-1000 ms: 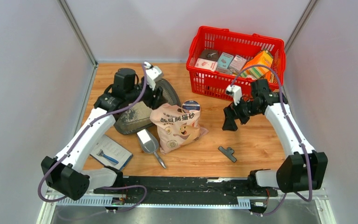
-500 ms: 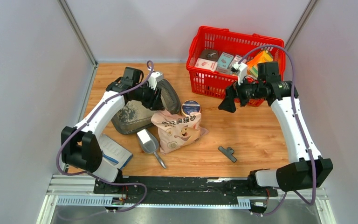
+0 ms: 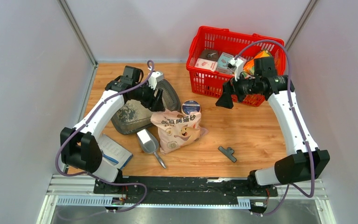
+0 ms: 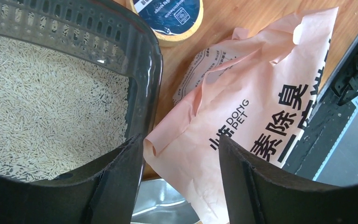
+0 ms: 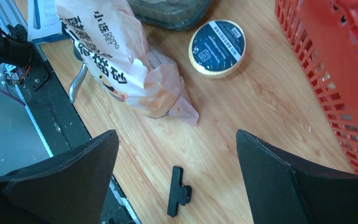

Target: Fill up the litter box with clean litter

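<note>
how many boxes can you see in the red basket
4: a dark box at the back left, a white-pink box in front of it, a teal box beside them, a pale pink box right of the teal one. The right arm may hide more.

The right claw now hangs higher, close to the basket's front wall, off the open desk. The left arm's elbow sits farther from the basket.

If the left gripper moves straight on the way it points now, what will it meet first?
Probably the beige-pink litter bag, whose crumpled edge lies between the open fingers of the left gripper. One finger might also catch the litter box rim; depth is unclear.
</note>
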You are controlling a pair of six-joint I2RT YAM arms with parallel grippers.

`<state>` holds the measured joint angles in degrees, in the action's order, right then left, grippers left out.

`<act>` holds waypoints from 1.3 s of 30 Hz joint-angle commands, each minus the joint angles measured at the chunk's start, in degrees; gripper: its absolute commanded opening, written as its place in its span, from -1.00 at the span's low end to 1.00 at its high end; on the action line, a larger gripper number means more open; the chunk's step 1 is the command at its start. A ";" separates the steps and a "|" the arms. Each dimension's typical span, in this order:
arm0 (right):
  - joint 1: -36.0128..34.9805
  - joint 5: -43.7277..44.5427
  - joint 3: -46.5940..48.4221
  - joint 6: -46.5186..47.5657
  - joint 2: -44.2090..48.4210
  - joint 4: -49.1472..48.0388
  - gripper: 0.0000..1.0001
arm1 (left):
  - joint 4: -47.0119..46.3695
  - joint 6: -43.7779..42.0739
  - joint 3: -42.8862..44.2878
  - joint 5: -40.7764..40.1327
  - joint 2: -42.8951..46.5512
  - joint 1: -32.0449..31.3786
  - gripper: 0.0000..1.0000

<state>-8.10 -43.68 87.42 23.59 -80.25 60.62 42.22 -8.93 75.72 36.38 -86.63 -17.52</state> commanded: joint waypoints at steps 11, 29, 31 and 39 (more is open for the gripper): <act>-3.33 -1.23 4.52 1.81 -2.28 0.90 1.00 | -6.44 6.55 -0.23 -0.52 4.18 0.38 0.29; -3.59 0.00 1.44 0.05 -0.17 -2.44 1.00 | -2.13 5.76 0.30 6.77 -1.78 2.49 0.35; -3.59 -0.79 1.00 0.14 0.00 -2.17 1.00 | -3.54 6.90 0.56 5.99 -3.01 2.40 0.35; -3.59 -1.32 -1.19 1.45 0.80 -2.09 1.00 | -2.23 5.68 1.45 11.86 -4.43 2.40 -0.51</act>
<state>-11.51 -43.31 86.63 23.77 -81.06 59.40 40.42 -2.92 75.68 41.87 -91.33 -15.33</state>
